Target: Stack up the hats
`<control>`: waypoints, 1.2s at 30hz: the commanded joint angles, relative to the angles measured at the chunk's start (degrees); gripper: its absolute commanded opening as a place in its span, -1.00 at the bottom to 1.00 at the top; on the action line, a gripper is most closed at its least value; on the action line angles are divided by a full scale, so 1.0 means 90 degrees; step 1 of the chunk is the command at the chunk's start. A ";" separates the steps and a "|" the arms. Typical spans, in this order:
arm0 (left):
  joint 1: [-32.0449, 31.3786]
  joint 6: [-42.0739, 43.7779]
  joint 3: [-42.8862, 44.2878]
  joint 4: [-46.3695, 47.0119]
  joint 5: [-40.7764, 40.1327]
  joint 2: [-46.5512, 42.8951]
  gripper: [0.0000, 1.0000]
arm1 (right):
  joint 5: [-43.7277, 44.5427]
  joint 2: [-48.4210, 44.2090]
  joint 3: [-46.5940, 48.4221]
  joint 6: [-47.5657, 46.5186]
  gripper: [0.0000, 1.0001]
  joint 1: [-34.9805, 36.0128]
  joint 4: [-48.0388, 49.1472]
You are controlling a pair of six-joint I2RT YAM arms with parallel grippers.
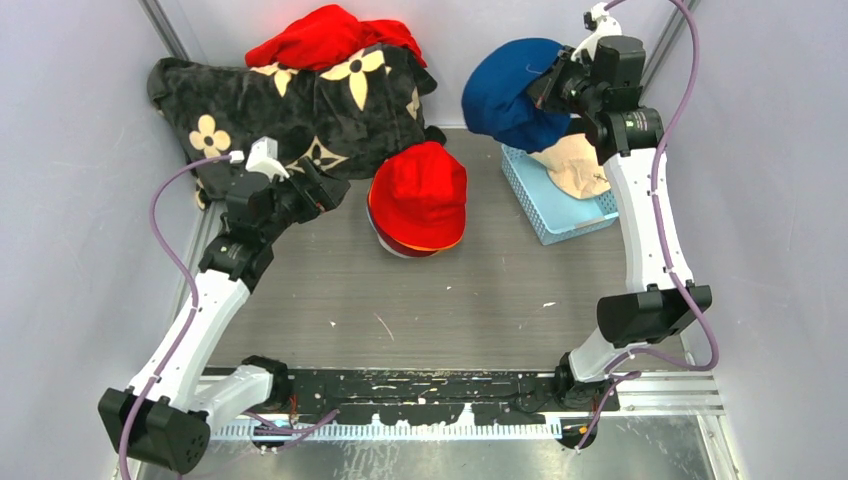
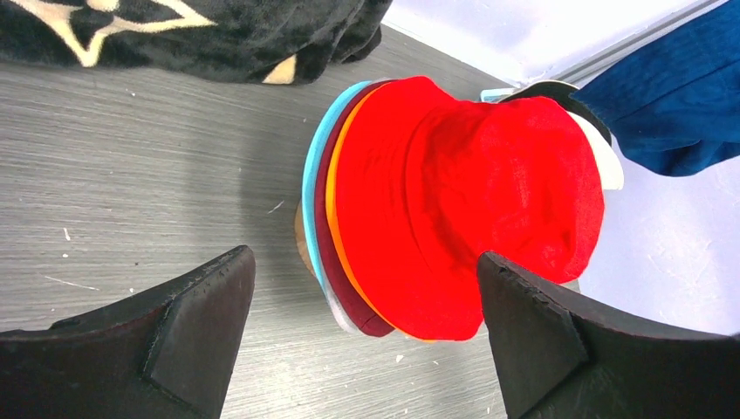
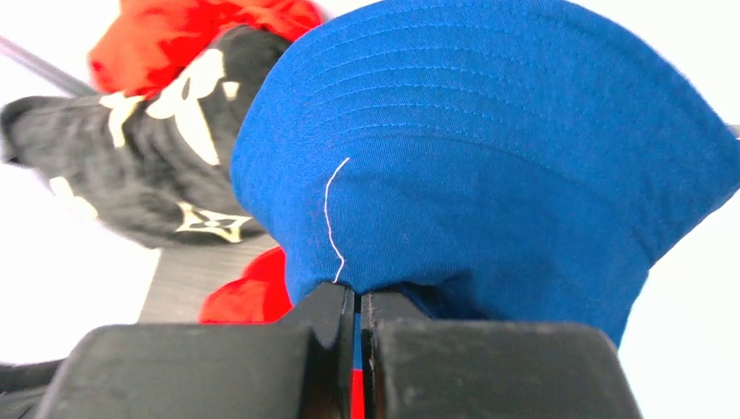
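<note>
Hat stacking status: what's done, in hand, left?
Done: the red hat tops the pile at mid-table, with other brims showing under it. In hand: the right tool is shut on the royal blue hat, held in the air. To go: that hat, then the cream hat lying in the basket. The left tool is open, facing the pile.

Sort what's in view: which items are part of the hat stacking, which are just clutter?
Job: stack of cloth bucket hats, red on top; royal blue cloth bucket hat gripped in the right hand; cream cloth hat in the light blue plastic basket.
Clutter: black plush blanket with cream flower marks; bright red cloth heap.
</note>
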 commanded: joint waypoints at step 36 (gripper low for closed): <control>-0.0025 0.0127 0.0227 -0.1155 -0.0344 -0.1837 0.94 | -0.3971 -0.2468 -0.2260 0.1112 -0.99 0.1099 0.0949</control>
